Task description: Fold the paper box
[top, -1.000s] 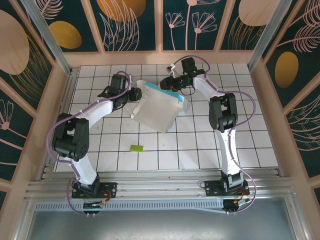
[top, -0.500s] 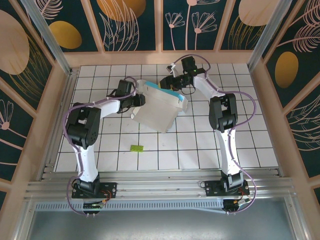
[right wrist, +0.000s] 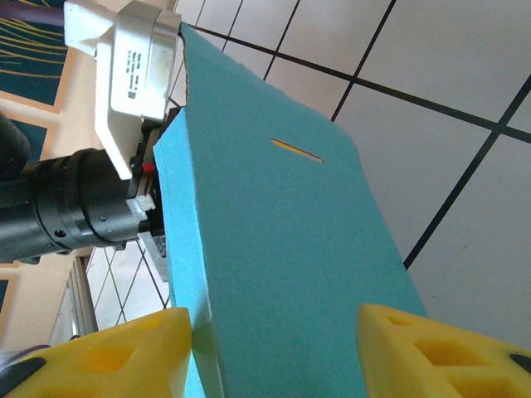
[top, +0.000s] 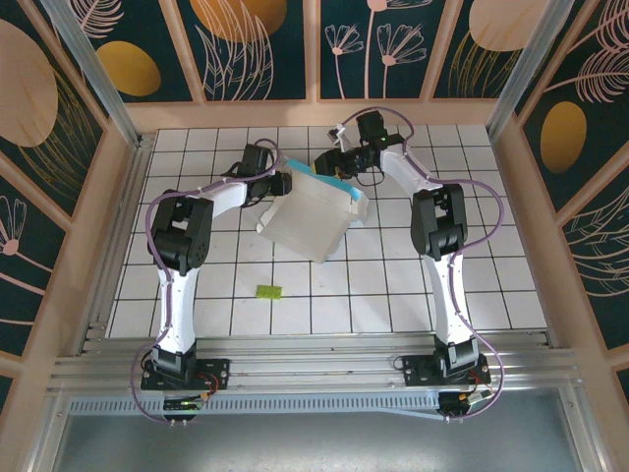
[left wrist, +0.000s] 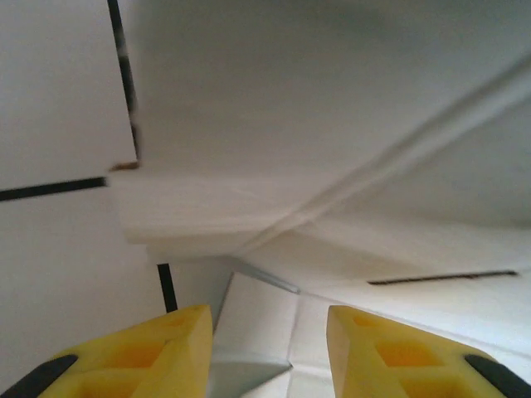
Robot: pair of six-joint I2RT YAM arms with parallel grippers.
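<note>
The paper box (top: 307,218) lies half-formed on the tiles, white side up, with a teal flap (top: 332,184) raised along its far edge. My left gripper (top: 283,184) is at the box's far left corner, open. In the left wrist view its yellow fingers (left wrist: 166,348) straddle creased white card (left wrist: 274,323) without pinching it. My right gripper (top: 335,164) is at the teal flap. In the right wrist view the teal panel (right wrist: 282,249) stands between the wide-apart fingers (right wrist: 124,356); the left one touches its edge, the right one is apart.
A tiny yellow-green scrap (top: 267,291) lies on the tiles in front of the box. Wooden walls (top: 118,187) ring the tiled table (top: 442,285). The right gripper's body (right wrist: 75,199) sits close behind the teal flap.
My left arm has swung right, bringing its gripper from beside the box up against its far left corner. The right arm and the box have barely moved.
</note>
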